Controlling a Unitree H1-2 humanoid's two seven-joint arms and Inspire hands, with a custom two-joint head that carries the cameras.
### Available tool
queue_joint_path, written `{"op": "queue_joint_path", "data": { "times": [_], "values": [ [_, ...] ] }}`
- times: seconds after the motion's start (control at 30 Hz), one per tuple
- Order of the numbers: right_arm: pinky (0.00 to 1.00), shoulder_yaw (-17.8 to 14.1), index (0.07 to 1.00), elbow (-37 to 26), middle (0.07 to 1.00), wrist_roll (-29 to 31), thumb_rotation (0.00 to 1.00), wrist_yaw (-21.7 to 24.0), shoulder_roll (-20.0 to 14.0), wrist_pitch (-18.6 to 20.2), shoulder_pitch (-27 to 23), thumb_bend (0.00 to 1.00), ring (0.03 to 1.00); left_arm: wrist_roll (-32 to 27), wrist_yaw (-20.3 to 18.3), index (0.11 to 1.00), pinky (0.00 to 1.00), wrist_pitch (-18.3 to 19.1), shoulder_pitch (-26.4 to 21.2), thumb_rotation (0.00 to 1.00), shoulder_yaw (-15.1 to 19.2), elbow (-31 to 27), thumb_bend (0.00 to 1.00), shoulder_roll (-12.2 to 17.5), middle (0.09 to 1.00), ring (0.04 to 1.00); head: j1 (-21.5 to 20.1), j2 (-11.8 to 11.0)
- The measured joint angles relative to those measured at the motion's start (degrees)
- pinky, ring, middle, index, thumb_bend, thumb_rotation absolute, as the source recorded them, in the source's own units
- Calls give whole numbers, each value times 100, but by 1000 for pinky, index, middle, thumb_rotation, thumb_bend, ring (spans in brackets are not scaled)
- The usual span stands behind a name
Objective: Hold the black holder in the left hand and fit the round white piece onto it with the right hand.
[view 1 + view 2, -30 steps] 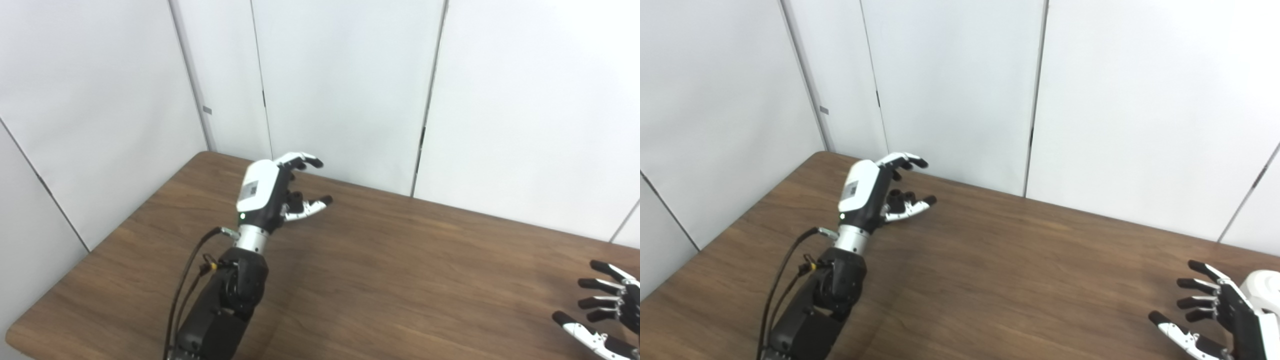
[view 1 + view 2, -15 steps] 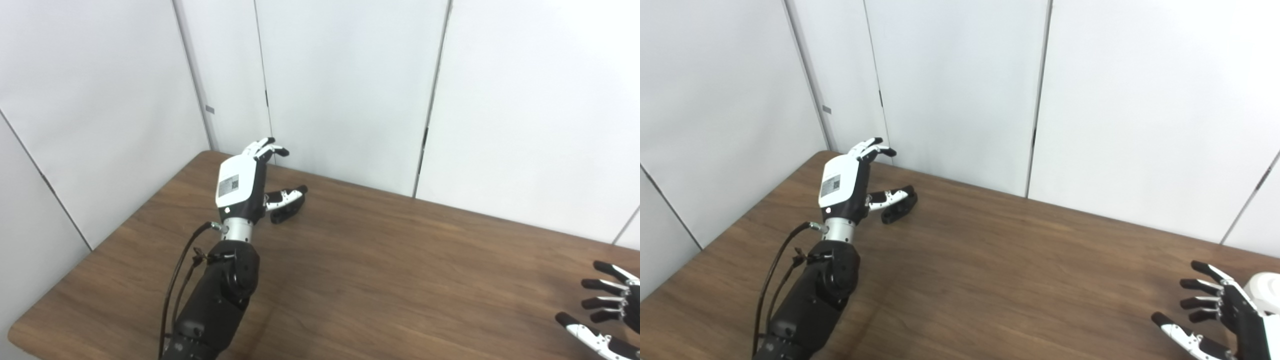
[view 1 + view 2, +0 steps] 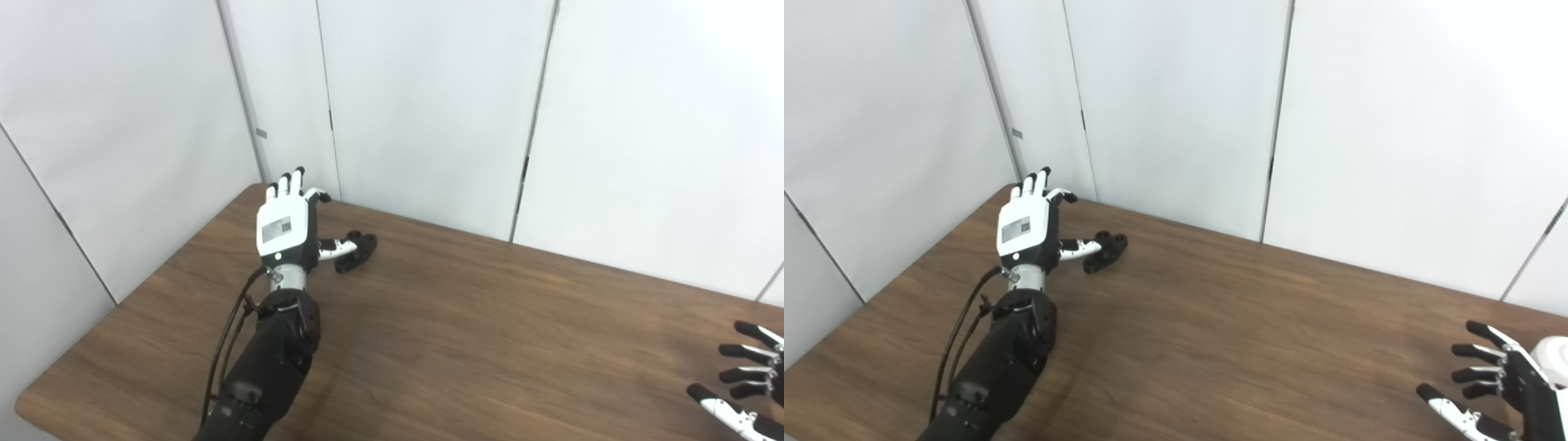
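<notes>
One black holder on table | touching left robot hand thumb | both robot hands released, right robot hand well apart

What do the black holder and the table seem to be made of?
Holder: probably matte plastic, evenly black with no shine and round holes; too small to be sure. Table: wood or wood-look laminate, brown with grain streaks and a soft sheen; which one cannot be told.

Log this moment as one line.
left hand: open, beside holder on table | right hand: open, idle | white piece: partly visible by right hand
</notes>
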Motion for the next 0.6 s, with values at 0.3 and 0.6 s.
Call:
{"op": "queue_joint_path", "data": {
  "times": [0.3,0.6],
  "values": [
    [422,-2,764,-126,650,-5,0,22,0,100,32,533,520,-222,-96,656,1000,176,-84,444,-44,247,1000,46,1000,1000,-26,35],
    [407,-2,755,-142,644,-6,0,29,1,163,39,531,514,-440,-55,635,1000,154,-121,510,-193,698,1000,97,1000,1000,-53,70]
  ]
}}
